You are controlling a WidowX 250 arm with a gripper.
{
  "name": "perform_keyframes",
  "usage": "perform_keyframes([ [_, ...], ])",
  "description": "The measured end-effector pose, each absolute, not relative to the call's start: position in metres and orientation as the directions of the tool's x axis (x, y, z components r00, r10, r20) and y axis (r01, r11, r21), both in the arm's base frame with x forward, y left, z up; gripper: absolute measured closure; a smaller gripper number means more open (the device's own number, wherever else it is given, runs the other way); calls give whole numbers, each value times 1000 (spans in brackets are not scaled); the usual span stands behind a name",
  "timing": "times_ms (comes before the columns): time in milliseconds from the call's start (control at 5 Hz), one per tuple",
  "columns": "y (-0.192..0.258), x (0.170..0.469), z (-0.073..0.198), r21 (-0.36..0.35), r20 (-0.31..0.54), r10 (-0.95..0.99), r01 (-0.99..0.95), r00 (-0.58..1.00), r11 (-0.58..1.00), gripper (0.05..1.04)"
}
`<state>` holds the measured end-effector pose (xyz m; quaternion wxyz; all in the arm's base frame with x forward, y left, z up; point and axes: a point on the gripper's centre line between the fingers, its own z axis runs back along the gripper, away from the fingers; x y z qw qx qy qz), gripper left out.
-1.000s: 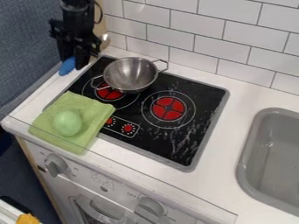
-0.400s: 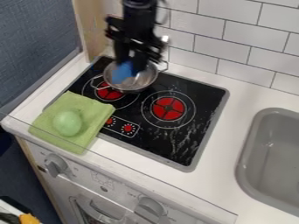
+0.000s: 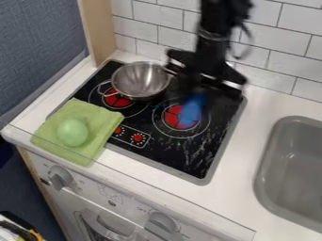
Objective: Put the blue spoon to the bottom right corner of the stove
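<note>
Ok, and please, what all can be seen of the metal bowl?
The metal bowl is round, deep and silvery, shiny like steel. It stands upright, open side up, on the black stove, partly covering the left burner. A thin looped handle sticks out at its left. The robot arm hides part of its right edge.

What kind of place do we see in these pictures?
It looks like a toy kitchen: there is a stove with red-marked burners, a grey sink set in the white counter, and a metal bowl on the stove.
</note>
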<state>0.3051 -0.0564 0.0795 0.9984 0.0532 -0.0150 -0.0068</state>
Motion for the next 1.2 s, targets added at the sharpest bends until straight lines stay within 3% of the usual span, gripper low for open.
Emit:
perform_keyframes([
  [400,-70,286,39,87,-72,40,-33,997,996,662],
  [600,-63,270,26,115,-106,55,-43,993,992,662],
  [1000,-58,258,14,130,-110,54,-40,993,991,662],
  [1200,-60,256,11,116,-110,54,-42,992,992,597],
])
